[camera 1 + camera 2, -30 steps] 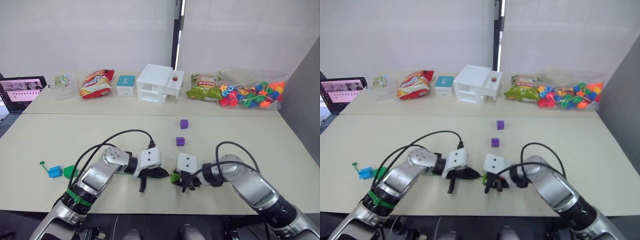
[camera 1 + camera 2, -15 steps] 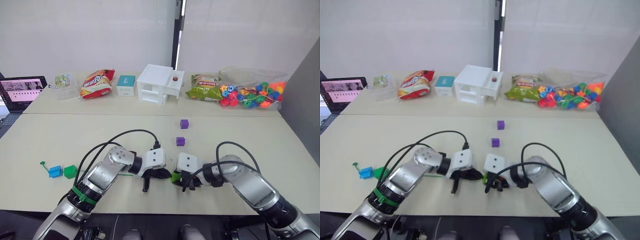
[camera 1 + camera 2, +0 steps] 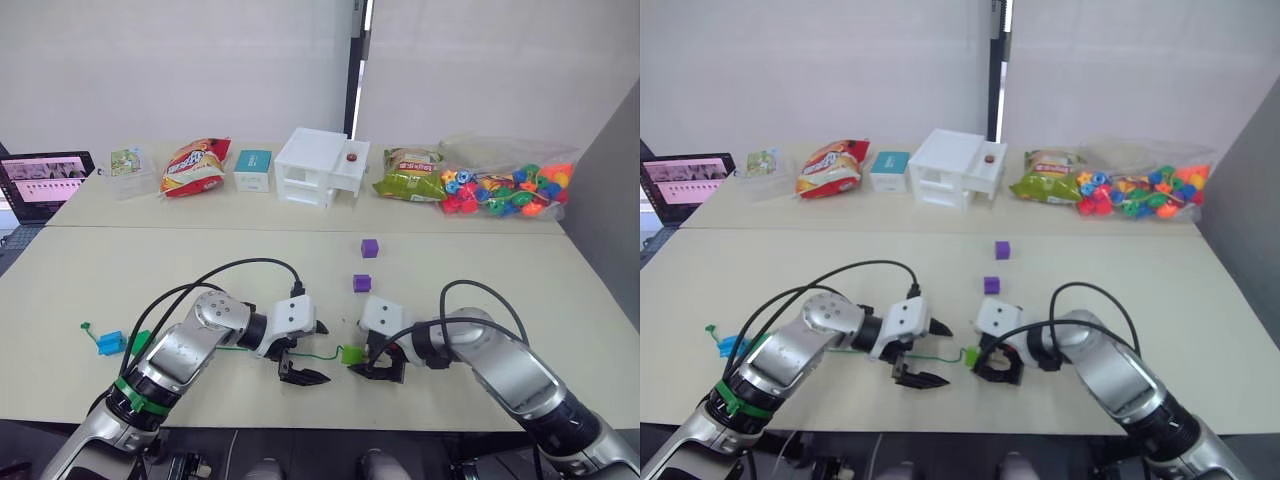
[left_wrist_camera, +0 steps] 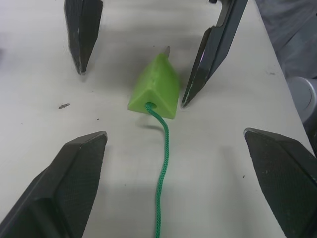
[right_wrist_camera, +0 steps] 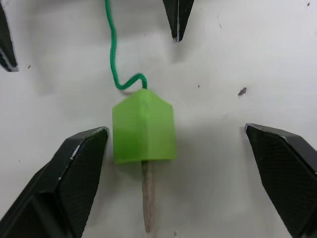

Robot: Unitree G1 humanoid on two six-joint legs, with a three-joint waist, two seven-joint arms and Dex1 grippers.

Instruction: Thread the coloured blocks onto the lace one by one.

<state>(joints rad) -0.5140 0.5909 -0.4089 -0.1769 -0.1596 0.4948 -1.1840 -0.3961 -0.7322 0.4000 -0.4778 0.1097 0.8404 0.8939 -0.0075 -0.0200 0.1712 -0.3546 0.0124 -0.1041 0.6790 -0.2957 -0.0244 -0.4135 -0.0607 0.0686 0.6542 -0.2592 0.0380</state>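
The light green block (image 3: 352, 353) lies on the table with the green lace (image 4: 161, 163) running into its hole. The lace's stiff pale tip (image 5: 147, 198) pokes out of its other side. My left gripper (image 3: 322, 352) stands open just left of the block, its fingers (image 4: 74, 183) spread wide with the lace between them. My right gripper (image 3: 368, 358) is open too, one finger on each side of the block (image 5: 143, 126) without touching it. Two purple blocks (image 3: 361, 283) (image 3: 369, 247) sit further back. A blue block (image 3: 110, 343) and a dark green one (image 3: 140, 340) lie at the lace's far left end.
Along the back of the table (image 3: 500, 290) stand a red snack bag (image 3: 193, 166), a teal box (image 3: 252, 170), a white drawer unit (image 3: 320, 167), a green snack bag (image 3: 408, 174) and a clear bag of multicoloured beads (image 3: 505, 190). A laptop (image 3: 40, 185) sits at the far left.
Both grippers have opened. The right one let go of the light green block and the left one let go of the lace; the threaded block now rests on the table between them.
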